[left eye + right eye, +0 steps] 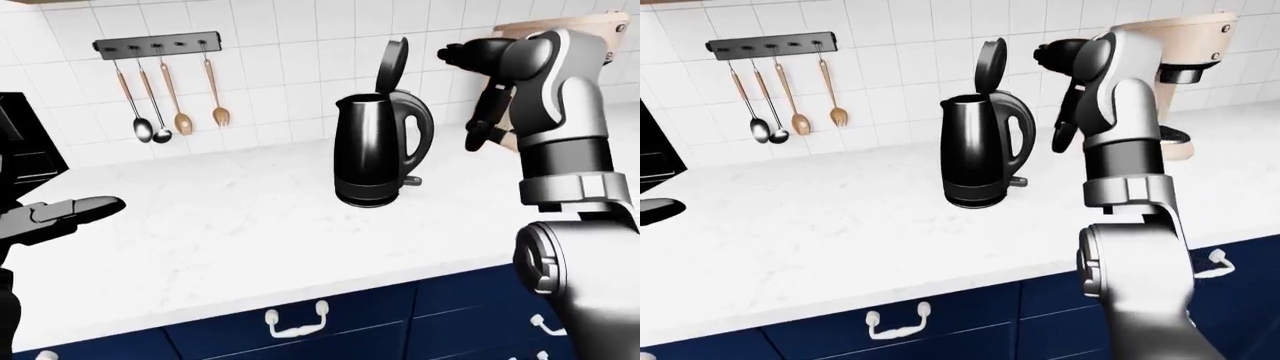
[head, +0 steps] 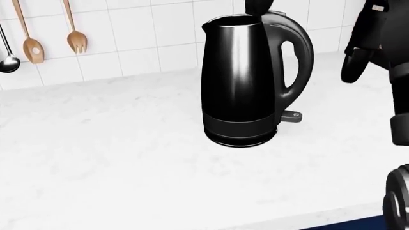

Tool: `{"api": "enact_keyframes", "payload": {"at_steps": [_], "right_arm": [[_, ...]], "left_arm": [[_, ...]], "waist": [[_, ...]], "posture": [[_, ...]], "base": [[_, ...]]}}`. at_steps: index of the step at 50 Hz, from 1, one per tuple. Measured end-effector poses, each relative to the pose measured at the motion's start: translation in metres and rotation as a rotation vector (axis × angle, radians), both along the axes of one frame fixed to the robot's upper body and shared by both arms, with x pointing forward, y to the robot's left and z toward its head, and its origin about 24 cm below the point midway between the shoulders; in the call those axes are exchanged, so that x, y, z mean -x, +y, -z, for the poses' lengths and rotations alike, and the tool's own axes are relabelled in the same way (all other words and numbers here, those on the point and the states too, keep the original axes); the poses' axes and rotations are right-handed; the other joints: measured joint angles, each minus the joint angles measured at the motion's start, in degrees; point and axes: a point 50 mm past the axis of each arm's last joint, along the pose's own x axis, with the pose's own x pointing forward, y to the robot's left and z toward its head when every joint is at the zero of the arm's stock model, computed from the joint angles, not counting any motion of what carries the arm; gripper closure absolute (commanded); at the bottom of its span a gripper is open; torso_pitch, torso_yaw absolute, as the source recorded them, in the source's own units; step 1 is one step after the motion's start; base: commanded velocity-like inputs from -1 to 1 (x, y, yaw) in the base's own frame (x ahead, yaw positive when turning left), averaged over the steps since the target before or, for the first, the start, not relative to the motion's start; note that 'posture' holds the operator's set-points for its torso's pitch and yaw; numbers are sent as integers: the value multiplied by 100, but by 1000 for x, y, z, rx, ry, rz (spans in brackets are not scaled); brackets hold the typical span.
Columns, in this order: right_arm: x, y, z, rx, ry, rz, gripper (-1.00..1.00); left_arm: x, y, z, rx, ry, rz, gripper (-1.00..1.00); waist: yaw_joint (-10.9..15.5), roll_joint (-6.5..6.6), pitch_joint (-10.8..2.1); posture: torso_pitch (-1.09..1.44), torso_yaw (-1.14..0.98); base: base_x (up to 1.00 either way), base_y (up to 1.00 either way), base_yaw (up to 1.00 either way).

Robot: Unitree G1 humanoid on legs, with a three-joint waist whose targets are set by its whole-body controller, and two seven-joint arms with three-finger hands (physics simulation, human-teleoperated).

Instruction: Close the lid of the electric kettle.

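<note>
Left-eye view: the right hand (image 1: 478,97) is raised just right of the electric kettle (image 1: 376,152), near its handle, with one finger reaching toward the upright lid (image 1: 393,64) and two others hanging down. Its fingers are spread apart, holding nothing and touching nothing. The left hand (image 1: 62,214) floats low at the view's left over the counter (image 1: 230,225), fingers stretched out flat and apart, also without anything in it.

The kettle stands upright on the counter, roughly mid-picture, its lid hinged straight up above the handle (the mouth is plainly uncovered in the head view). Its body is glossy black with bright vertical reflections, a curved loop handle on the right and a small grey switch tab at the base.

Behind it the wall is white square tile. A dark rail (image 1: 157,44) at upper left carries a metal ladle (image 1: 140,127), another metal spoon and two wooden utensils. In the right-eye view a beige coffee machine (image 1: 1188,52) stands behind the right forearm. The counter is white marbled stone; below it are navy drawers (image 1: 300,319) with white handles.
</note>
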Motion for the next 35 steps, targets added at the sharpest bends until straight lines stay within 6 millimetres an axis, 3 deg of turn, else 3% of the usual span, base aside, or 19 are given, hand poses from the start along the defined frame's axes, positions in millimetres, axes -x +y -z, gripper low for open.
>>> {"api": "enact_keyframes", "payload": {"at_steps": [19, 35], "right_arm": [[-8, 20, 9, -10, 7, -32, -100], [-14, 43, 6, -6, 6, -76, -100]], "left_arm": [[2, -1, -2, -3, -1, 2, -100], [1, 0, 0, 2, 2, 1, -100]], "waist": [[-2, 19, -4], [8, 24, 0]], "posture": [[-54, 0], [-54, 0]], "base": [[0, 0, 0], [0, 0, 0]]}}
